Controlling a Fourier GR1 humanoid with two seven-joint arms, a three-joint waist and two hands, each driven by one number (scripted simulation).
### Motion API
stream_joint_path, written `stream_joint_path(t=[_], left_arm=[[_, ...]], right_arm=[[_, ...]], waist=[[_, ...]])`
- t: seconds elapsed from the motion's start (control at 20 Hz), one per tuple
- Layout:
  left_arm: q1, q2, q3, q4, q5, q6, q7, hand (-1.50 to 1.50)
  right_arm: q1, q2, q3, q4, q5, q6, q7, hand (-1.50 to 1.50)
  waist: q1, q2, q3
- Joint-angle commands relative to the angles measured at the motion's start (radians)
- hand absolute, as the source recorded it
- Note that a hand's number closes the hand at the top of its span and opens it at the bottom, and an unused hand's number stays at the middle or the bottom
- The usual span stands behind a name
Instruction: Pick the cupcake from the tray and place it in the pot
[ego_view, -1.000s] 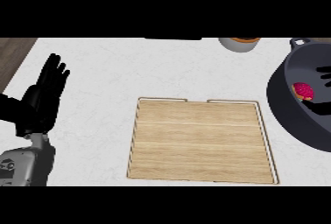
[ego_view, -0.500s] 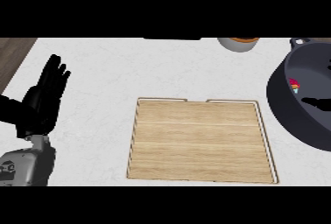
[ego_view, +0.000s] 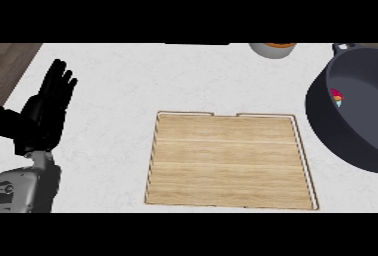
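White counter (ego_view: 184, 80) fills the frame, with a wooden tray (ego_view: 229, 160) in the middle and nothing on it. At the right edge sits a big dark pot (ego_view: 325, 125) — a small red and colourful bit, likely the cupcake (ego_view: 337, 97), peeks out inside it, mostly hidden by the pot's side wall. The left hand (ego_view: 48, 112) rests at the left side, fingers straight and pointing up, holding nothing. The right hand does not show. At the top edge stands a small cup (ego_view: 273, 50) with something orange inside.

Not much looks risky now — only a bump to the pot could tip the cupcake over. No writing or labels can be seen.
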Motion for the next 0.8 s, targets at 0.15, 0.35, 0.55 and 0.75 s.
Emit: stream_joint_path(t=[0.15, 0.35, 0.55, 0.75], left_arm=[[-0.005, -0.031, -0.024, 0.02, -0.02, 0.016, -0.023, 0.0], [0.05, -0.018, -0.014, -0.035, 0.008, -0.013, -0.012, 0.0], [0.006, 0.006, -0.002, -0.07, 0.009, 0.002, 0.062, 0.0], [0.02, -0.005, 0.002, -0.019, 0.013, -0.014, -0.01, 0.0]], right_arm=[[0.064, -0.143, -0.041, 0.057, -0.039, 0.187, -0.035, -1.5], [0.108, -0.133, -0.031, 0.046, -0.029, 0.161, -0.076, -1.5], [0.145, -0.18, -0.03, 0.04, -0.033, 0.221, -0.084, -1.5], [0.146, -0.153, -0.018, 0.028, -0.028, 0.201, -0.093, -1.5]], waist=[[-0.002, 0.005, 0.003], [0.015, 0.002, 0.004], [0.007, -0.002, 0.005], [0.009, 0.004, 0.005]])
